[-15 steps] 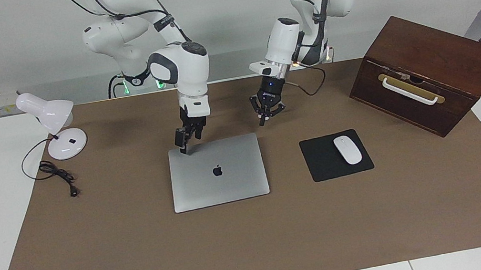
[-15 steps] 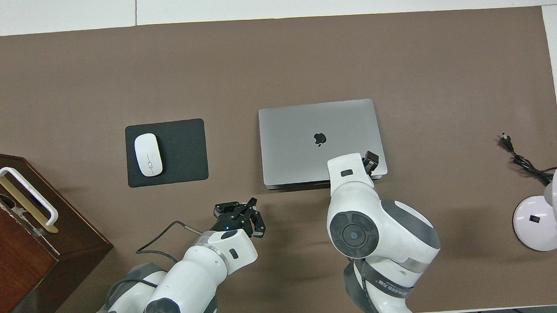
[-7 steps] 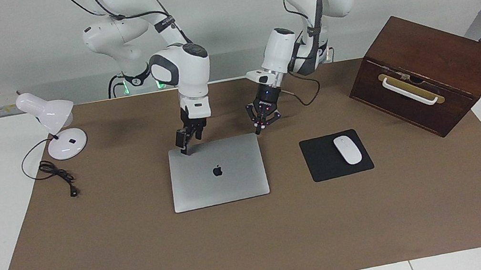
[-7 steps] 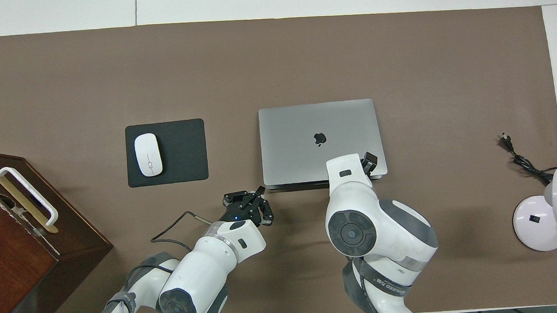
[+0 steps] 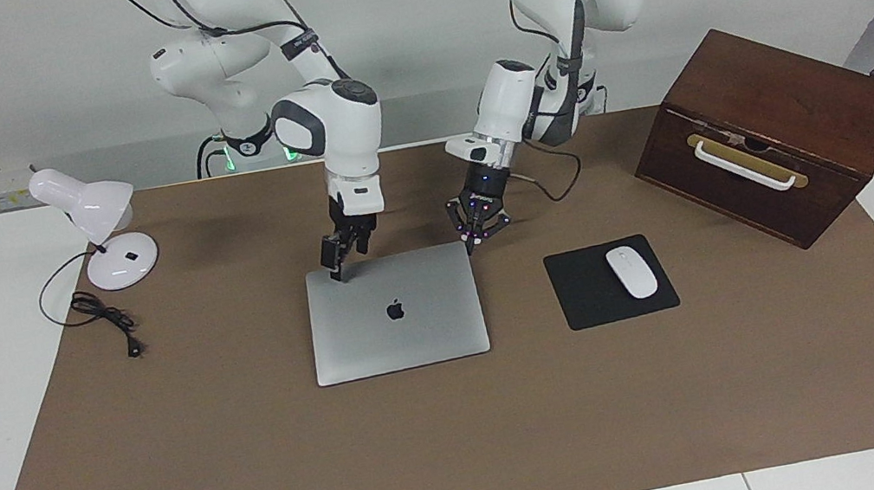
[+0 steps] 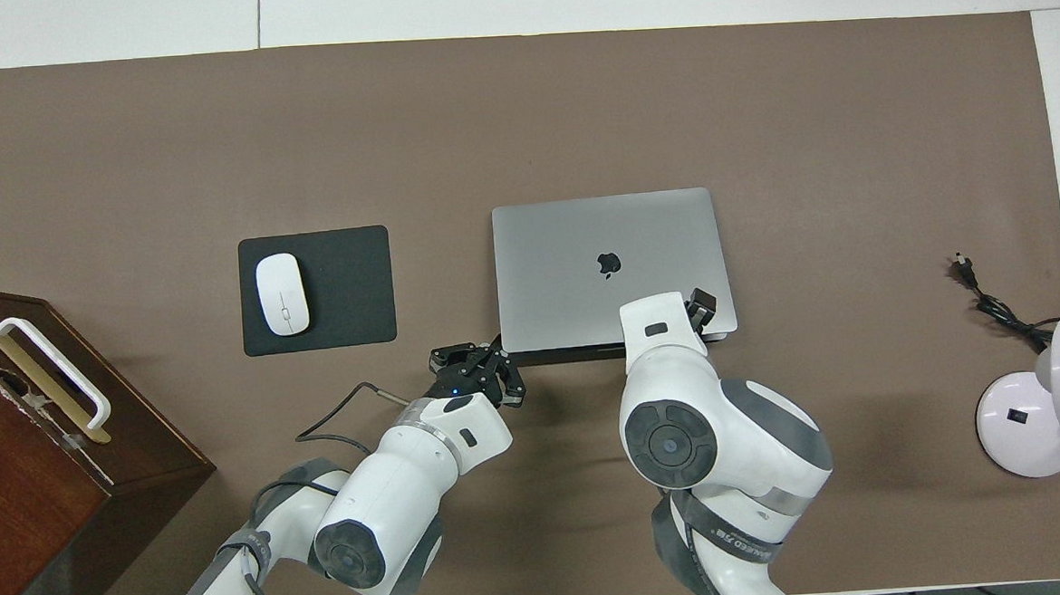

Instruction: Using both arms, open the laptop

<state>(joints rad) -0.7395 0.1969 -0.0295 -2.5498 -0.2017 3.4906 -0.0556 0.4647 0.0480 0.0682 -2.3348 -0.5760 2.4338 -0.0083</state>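
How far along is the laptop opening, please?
Done: the right gripper hovers over the laptop's corner nearest the robots. In hand: the shut left gripper is at the neighbouring corner on the same edge. Left: lifting the lid, which lies flat and closed.

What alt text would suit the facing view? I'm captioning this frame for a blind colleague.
A closed silver laptop lies mid-table, two white robot arms at its robot-side edge: the right gripper over one corner, the left gripper, shut, at the other. A mouse on a black pad, a wooden box and a desk lamp stand around.
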